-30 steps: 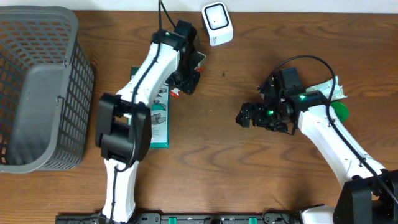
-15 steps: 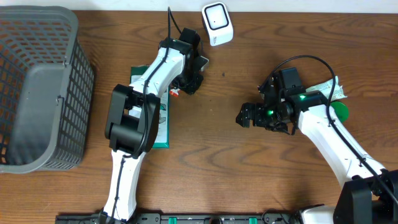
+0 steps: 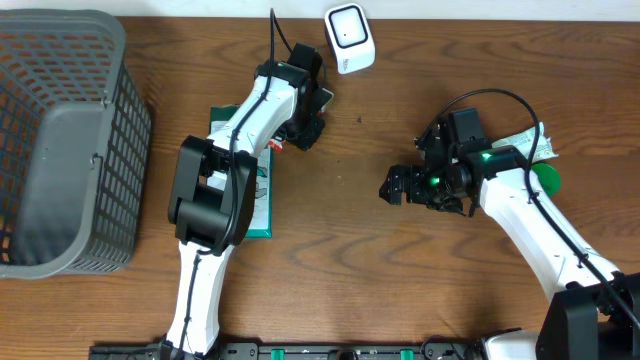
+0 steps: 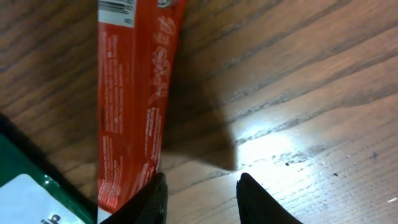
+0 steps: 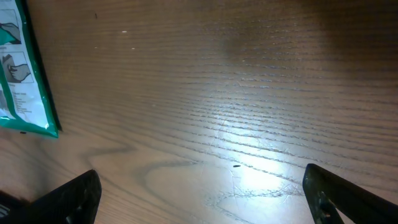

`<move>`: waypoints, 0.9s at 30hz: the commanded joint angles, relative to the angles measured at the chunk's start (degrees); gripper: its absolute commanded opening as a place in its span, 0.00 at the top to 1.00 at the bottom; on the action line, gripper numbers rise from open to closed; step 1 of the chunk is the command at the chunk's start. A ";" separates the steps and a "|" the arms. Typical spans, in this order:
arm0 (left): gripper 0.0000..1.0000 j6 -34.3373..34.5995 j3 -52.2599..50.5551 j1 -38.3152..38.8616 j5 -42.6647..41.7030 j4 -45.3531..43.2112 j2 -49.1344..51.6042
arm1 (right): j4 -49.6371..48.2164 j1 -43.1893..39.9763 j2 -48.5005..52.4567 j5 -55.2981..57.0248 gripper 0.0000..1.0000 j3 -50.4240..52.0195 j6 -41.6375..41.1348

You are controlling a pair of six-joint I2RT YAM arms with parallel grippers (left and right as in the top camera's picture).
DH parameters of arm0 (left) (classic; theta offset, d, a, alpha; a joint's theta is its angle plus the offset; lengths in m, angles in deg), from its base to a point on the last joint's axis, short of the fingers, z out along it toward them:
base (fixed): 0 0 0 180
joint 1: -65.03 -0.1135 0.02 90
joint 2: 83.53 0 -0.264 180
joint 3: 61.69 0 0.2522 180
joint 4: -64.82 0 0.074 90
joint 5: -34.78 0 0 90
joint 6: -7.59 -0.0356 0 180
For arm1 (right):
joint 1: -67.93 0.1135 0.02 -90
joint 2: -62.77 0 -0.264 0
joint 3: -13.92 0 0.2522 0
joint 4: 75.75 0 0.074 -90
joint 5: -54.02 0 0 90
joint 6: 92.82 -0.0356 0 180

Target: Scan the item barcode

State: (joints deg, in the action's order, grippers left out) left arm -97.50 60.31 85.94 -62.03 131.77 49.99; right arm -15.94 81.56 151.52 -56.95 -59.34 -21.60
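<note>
Gripper, left (image 4: 202, 198): jaws narrowly parted over bare brown wooden worktop (image 4: 298, 93), nothing held. Long flat red plastic sachet (image 4: 134, 106): laid flat just beside one finger, barcode (image 4: 115, 5) printed at its far end. Jaws are best centred across the sachet before closing, with the barcode left uncovered. Gripper, right (image 5: 208, 196): spread wide, empty. White box-shaped scanner (image 3: 348, 38): stood at the worktop's far edge.

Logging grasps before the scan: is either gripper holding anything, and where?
Nothing is held. The left gripper straddles bare table, the red packet lying beside its finger; the right gripper stands open.
</note>
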 commanded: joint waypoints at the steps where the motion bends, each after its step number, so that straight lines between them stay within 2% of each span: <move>1: 0.62 2.32 1.42 0.02 1.09 -0.26 -2.27 | 0.02 0.31 -0.37 0.15 0.01 -0.31 0.63; 5: 0.62 3.37 1.62 0.07 -3.30 0.04 -4.37 | 0.02 0.31 -0.37 0.15 0.01 -0.31 0.63; 10: 0.62 3.32 1.55 -0.04 1.11 -2.49 -5.11 | 0.02 0.31 -0.37 0.15 0.01 -0.31 0.63; 14: 0.62 3.15 -0.98 -0.04 1.53 -5.57 -5.03 | 0.02 0.31 -0.37 0.15 0.01 -0.31 0.63; 20: 0.62 3.17 -7.04 -0.04 1.97 -9.90 -5.03 | 0.02 0.31 -0.37 0.15 0.01 -0.31 0.63; 25: 0.62 3.19 -12.63 -0.04 8.57 -14.40 -5.03 | 0.02 0.31 -0.37 0.15 0.01 -0.31 0.63; 27: 0.62 3.21 -14.23 -0.04 8.81 -15.17 -5.03 | 0.02 0.28 -0.37 0.15 0.01 -0.31 0.63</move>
State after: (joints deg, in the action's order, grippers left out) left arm -94.62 49.17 86.00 -57.36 117.00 45.44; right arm -15.94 81.56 151.52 -56.95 -59.34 -21.60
